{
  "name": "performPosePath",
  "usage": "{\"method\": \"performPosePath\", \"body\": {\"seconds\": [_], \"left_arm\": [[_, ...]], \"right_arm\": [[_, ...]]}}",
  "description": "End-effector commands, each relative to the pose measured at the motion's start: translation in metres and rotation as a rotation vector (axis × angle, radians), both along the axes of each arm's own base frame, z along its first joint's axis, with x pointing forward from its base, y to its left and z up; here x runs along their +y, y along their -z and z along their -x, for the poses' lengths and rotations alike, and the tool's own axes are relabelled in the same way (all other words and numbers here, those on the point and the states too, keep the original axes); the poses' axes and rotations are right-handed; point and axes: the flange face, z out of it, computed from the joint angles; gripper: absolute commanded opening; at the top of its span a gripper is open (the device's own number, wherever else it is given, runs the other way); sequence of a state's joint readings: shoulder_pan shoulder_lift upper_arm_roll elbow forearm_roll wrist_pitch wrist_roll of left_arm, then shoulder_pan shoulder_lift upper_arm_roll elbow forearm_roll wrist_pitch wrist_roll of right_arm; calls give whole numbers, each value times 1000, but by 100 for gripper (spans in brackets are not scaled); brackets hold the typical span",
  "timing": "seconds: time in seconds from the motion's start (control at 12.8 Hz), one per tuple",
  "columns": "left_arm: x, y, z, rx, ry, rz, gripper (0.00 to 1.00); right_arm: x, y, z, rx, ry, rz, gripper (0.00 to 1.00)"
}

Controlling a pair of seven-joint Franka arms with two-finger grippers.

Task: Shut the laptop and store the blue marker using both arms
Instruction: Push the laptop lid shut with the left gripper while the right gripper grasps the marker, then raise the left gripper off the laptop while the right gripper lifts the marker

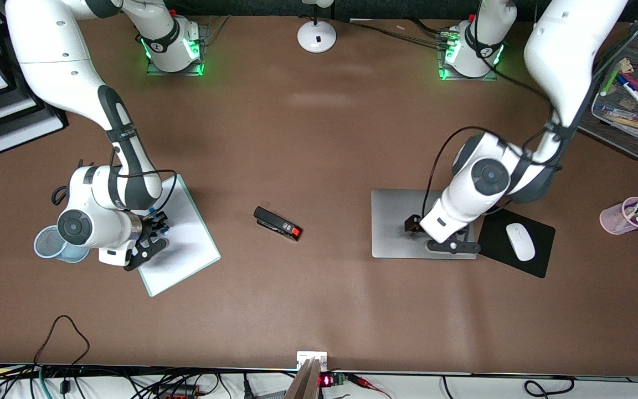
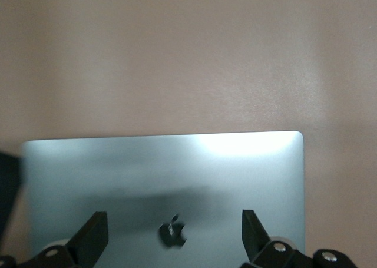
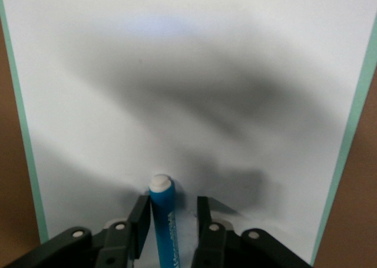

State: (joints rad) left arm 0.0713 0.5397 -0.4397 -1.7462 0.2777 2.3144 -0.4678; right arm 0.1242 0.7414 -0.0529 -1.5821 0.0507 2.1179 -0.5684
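The laptop [image 1: 396, 221] lies shut and flat, silver lid up, toward the left arm's end of the table. Its dark apple logo [image 2: 174, 232] shows in the left wrist view. My left gripper [image 1: 416, 227] hangs low over the lid, its fingers [image 2: 94, 235] wide open and empty. The blue marker [image 3: 162, 221], white end showing, lies on a white board with a green edge [image 1: 186, 244] at the right arm's end. My right gripper [image 3: 171, 212] is down on the board, open around the marker. One finger [image 3: 140, 218] touches it and the other stands clear of it.
A black stapler with a red end [image 1: 277, 223] lies mid-table. A blue mesh cup [image 1: 47, 244] stands beside the right gripper. A white mouse [image 1: 520, 241] sits on a black pad beside the laptop. A pink pen cup [image 1: 626, 217] and a mesh tray of markers [image 1: 623, 136] stand at the left arm's end.
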Motion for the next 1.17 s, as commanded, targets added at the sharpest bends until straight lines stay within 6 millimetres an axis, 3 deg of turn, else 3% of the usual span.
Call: {"method": "performPosePath", "body": {"seconds": [0.0,0.39,0.47,0.62,0.86,0.94,1.09], "left_arm": [[9,-61,9,-40,-21,-77,100],[24,-163,18,-13,-64,-164,100],[25,-180,21,-8,-70,-176,100],[29,-216,24,25,-100,-166,100],[43,-271,27,54,-107,-151,100],[52,-288,29,69,-78,-157,100],[68,-307,34,101,-22,-167,100]], "right_arm": [[0,0,-2,-7,6,-15,37],[2,3,-1,-7,-1,-17,31],[2,3,-1,-5,13,-15,16],[0,7,-1,-1,15,-14,14],[1,2,-3,-8,15,-15,1],[1,-4,-6,-19,11,-15,1],[-10,-46,-34,-100,21,-22,1]]}}
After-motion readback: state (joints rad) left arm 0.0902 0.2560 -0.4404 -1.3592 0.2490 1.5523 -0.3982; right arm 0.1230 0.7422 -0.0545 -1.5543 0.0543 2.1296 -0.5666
